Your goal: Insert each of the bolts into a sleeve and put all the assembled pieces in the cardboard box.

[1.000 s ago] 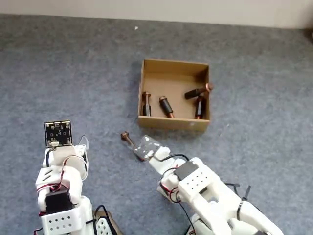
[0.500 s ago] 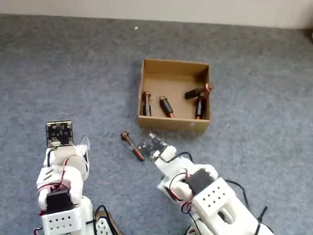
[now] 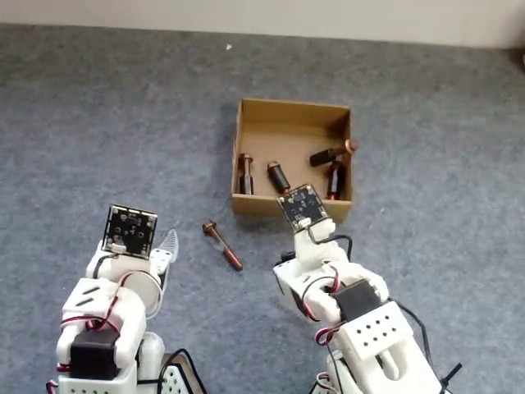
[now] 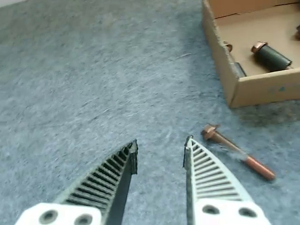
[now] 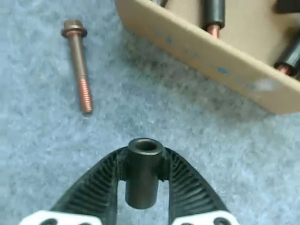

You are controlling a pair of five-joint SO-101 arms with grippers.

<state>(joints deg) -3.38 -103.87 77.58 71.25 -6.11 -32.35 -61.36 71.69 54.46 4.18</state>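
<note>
Four assembled pieces [image 3: 280, 178] in box [image 3: 287, 135], one loose bolt [image 3: 222, 245] — right pincer [image 5: 142, 159] grips one sleeve [image 5: 142, 180], left pincer [image 4: 160, 152] spread.

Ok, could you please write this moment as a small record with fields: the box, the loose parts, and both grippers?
surface: grey carpet
box: cardboard box, open at the top
inside box: four assembled pieces lying on its floor
loose part: one bolt flat on the carpet in front of the box, no sleeve on it
left arm: left gripper open, empty, close to the bolt's head
right arm: right gripper shut on a dark sleeve, near the box's front wall
not yet done: bolt into sleeve, then into the box
</note>
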